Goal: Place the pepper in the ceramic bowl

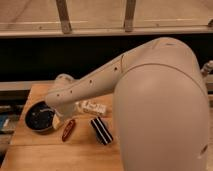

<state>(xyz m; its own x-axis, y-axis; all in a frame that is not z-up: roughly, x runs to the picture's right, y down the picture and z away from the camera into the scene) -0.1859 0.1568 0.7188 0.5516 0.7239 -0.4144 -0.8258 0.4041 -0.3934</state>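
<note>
Two things to bring together on the wooden table (35, 150): the pepper (68, 129), lying loose and slanted on the boards just right of the bowl (35, 120), close to its rim and not yet inside. Reaches in from the right with the pale arm (95, 82), slanting down across the table, with the gripper (57, 120) still well above the table near bowl and pepper and mostly hidden under the wrist. Fingers apart, clamped on nothing, probably so as to straddle the pepper from above. Looks like the approach to the pick, with the grasp, the lift and the short carry leftward into the bowl all left to do. Calls for care, with the bowl's rim so near the pepper. To the right, clear of that path, a white packet (92, 106) and a black-and-white striped block (101, 131). Dark marks on the packet, too blurred to read; no other writing or brand to make out anywhere.
</note>
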